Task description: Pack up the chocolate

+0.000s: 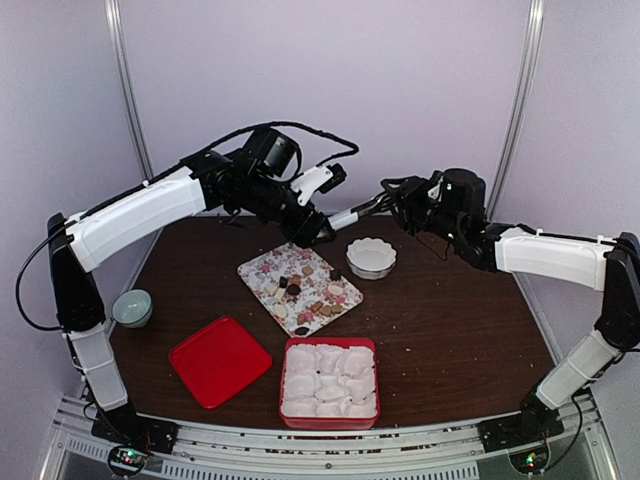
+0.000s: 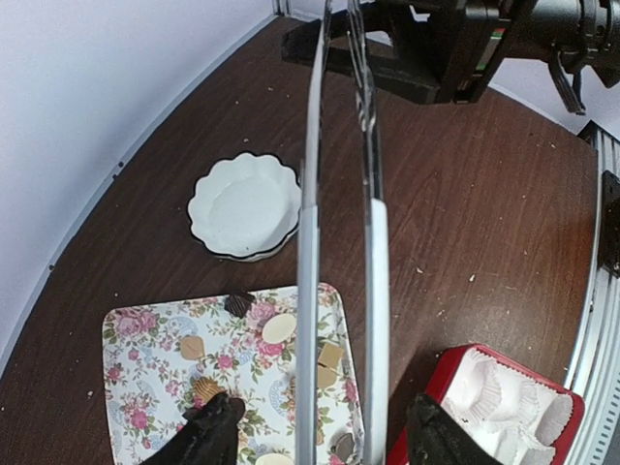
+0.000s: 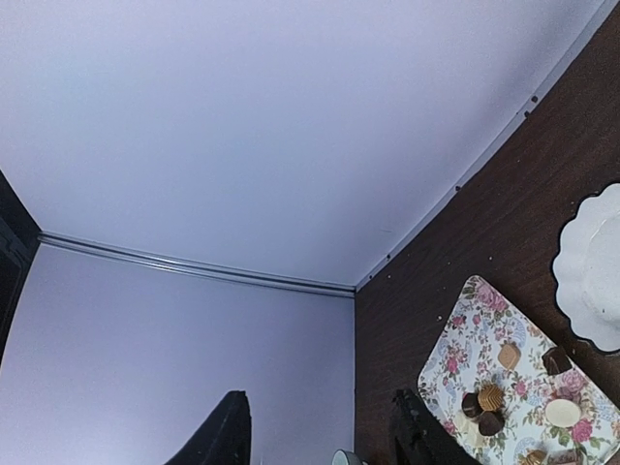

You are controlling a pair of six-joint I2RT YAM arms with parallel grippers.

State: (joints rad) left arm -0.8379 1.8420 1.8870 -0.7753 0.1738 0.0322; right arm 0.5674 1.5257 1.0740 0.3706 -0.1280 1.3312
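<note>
The chocolate lies as small brown, tan and pale pieces on a flower-print tray; the wrist views also show the chocolate. Long metal tongs hang level above the tray's far end. My left gripper is open, its fingers standing clear on both sides of the two tong arms. My right gripper holds the tongs' far end. In its own view the right gripper shows two spread fingertips, and the tongs are hidden.
A red box lined with white paper cups sits at the near edge, with its red lid to its left. A white fluted bowl stands right of the tray. A small pale bowl sits far left.
</note>
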